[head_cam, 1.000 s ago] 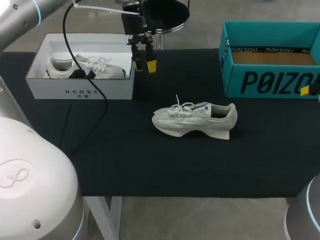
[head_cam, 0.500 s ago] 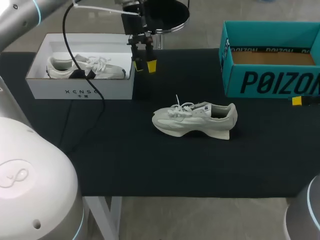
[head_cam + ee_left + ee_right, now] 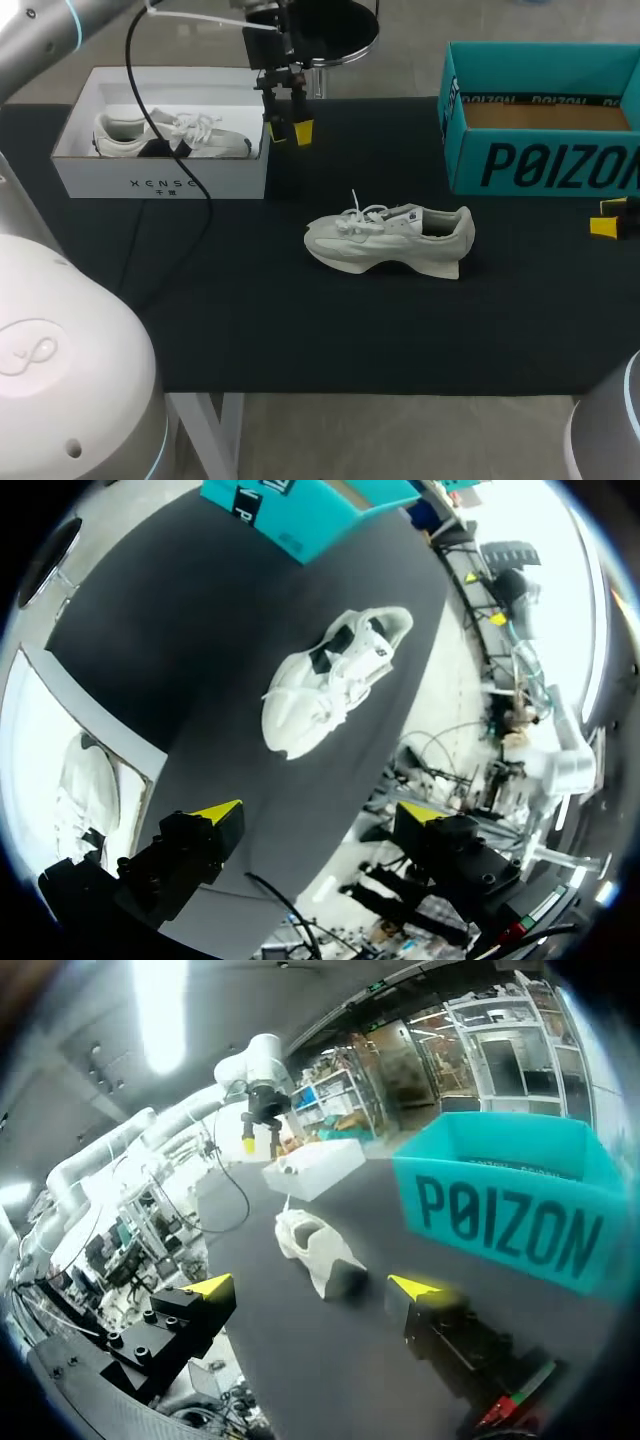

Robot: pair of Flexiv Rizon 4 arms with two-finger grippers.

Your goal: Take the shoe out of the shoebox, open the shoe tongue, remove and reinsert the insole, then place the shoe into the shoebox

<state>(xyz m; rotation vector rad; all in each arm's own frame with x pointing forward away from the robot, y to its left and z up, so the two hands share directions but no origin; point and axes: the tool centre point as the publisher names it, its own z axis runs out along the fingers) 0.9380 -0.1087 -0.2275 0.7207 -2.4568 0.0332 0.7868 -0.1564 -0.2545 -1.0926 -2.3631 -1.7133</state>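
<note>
A pale grey sneaker (image 3: 390,243) lies on its sole in the middle of the black table, toe pointing left, laces loose. In the left wrist view this sneaker (image 3: 330,680) is well ahead of my left gripper (image 3: 318,815), whose jaws stand open and empty. In the head view the left gripper (image 3: 288,130) hangs by the right end of the white shoebox (image 3: 160,175). At the table's right edge, in front of the teal shoebox (image 3: 545,150), my right gripper (image 3: 606,217) is open. The right wrist view has the sneaker (image 3: 315,1250) ahead of the right gripper (image 3: 312,1287).
A second sneaker (image 3: 170,135) lies inside the white shoebox. The teal shoebox (image 3: 510,1210) stands open at the back right, its cardboard floor showing. A black cable (image 3: 190,180) from my left arm drapes over the white box's front. Black cloth (image 3: 300,320) covers the table.
My right gripper has moved from beside the teal box's front wall toward the front of the table. The left arm and the sneaker have not moved.
</note>
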